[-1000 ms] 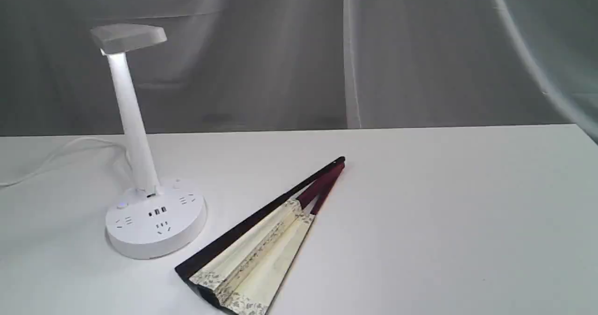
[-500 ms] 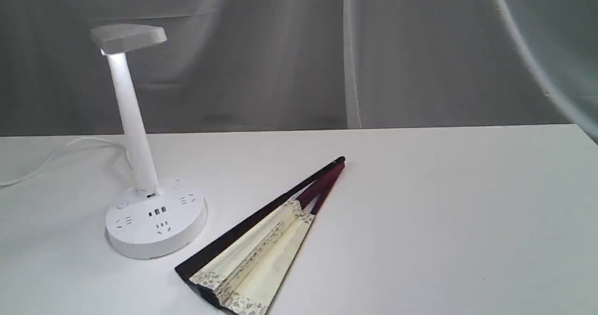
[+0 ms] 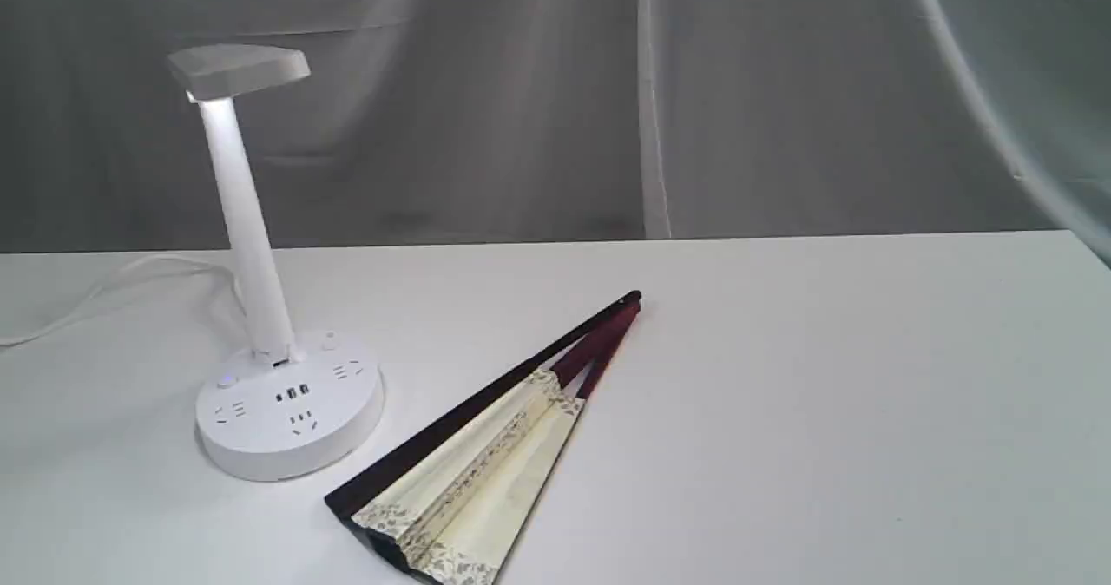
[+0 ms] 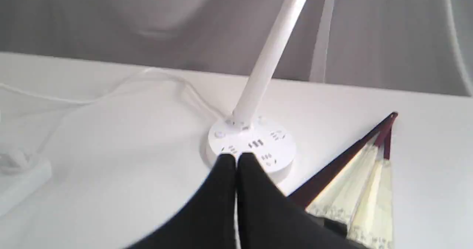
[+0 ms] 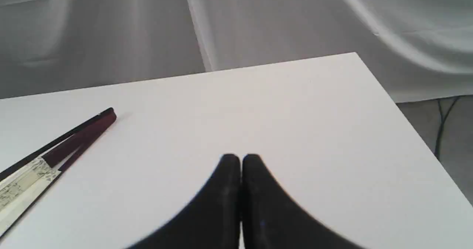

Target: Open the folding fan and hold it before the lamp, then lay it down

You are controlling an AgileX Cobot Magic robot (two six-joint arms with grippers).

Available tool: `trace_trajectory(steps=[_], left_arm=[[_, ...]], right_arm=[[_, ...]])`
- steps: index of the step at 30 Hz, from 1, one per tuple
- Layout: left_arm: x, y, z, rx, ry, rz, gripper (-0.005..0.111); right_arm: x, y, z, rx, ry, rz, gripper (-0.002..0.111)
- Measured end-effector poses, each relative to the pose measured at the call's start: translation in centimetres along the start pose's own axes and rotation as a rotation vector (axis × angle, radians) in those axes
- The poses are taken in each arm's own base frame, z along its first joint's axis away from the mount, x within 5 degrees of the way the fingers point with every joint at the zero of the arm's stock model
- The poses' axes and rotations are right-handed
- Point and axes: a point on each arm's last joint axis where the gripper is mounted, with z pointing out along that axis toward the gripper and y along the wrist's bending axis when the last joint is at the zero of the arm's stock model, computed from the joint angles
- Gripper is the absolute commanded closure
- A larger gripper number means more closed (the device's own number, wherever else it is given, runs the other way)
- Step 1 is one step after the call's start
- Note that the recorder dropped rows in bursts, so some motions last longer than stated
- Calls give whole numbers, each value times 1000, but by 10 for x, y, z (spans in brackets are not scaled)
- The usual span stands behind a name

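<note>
1. A plain white tabletop (image 3: 825, 394) filled the lower part of the exterior view, matte and unmarked, its far edge running straight across.
2. Behind it hung a grey cloth backdrop (image 3: 521, 116), draped in soft vertical folds, with a paler seam just right of centre.
3. The right wrist view showed the tabletop's corner and, past it, a strip of grey floor (image 5: 458, 156) with a dark cable (image 5: 441, 127) trailing over it.
4. The lamp (image 3: 252, 264) stood on the left of the tabletop, its slim column leaning and its flat head lit from beneath; its white cord (image 3: 113, 285) curled away toward the left edge.
5. In the left wrist view a white block (image 4: 22, 182) lay at the tabletop's side, too blurred to identify.
6. The folding fan (image 3: 486, 455) lay flat on the tabletop just right of the lamp's round base, only partly spread, with its pivot end pointing toward the backdrop and its cream leaf toward the near edge.
7. The left pincer (image 4: 235, 158) had its black fingers pressed together on nothing, showing in front of the lamp's base.
8. The right pincer (image 5: 241, 158) was likewise closed and empty, over bare tabletop and well apart from the fan's pivot.
9. Neither pincer appeared in the exterior view.
</note>
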Motion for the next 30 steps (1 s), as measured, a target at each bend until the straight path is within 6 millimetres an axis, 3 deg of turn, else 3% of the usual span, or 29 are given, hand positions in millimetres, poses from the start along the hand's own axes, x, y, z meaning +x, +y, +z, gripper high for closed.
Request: trace_trajectory(steps=[8,16,20,25,30], left_arm=[[-1,1,49,-24,188,30,105],[6,3,94,-38,327,7,93],[5,1,114,-32,422,4,87],[-6,-9,135,76,476,43,88],[-8,-15,157,142,519,30,100]], right_arm=[[-38,4,28,2,106,-1,108],[-62,17,76,-99,225,20,85],[-63,22,102,-150,294,59,83],[-57,27,134,-204,376,72,83],[-41,32,160,-269,458,100,83]])
